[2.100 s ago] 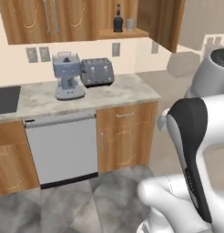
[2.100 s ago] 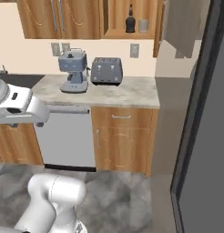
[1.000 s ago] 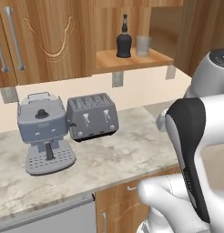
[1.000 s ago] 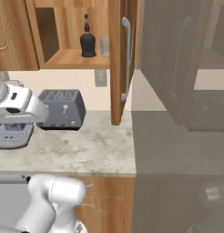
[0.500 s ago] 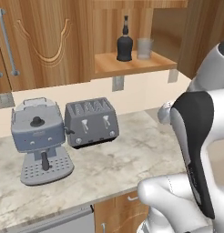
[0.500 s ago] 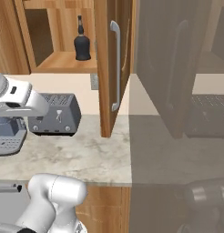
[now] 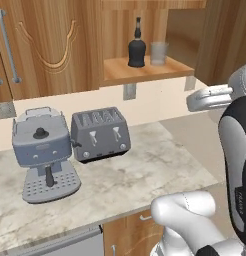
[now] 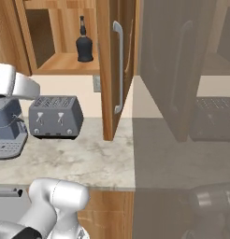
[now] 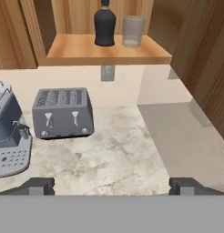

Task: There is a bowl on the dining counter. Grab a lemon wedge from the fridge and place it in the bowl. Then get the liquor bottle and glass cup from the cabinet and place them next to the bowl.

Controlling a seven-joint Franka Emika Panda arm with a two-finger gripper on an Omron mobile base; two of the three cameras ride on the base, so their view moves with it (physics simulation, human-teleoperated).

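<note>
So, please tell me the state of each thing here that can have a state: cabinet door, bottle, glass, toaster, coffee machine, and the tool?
cabinet door: swung open.
liquor bottle: upright on the cabinet shelf, cap on.
glass cup: upright beside the bottle, looks empty.
toaster: on the counter, slots empty.
coffee machine: on the counter, nothing under its spout.
tool: open, holding nothing.
</note>
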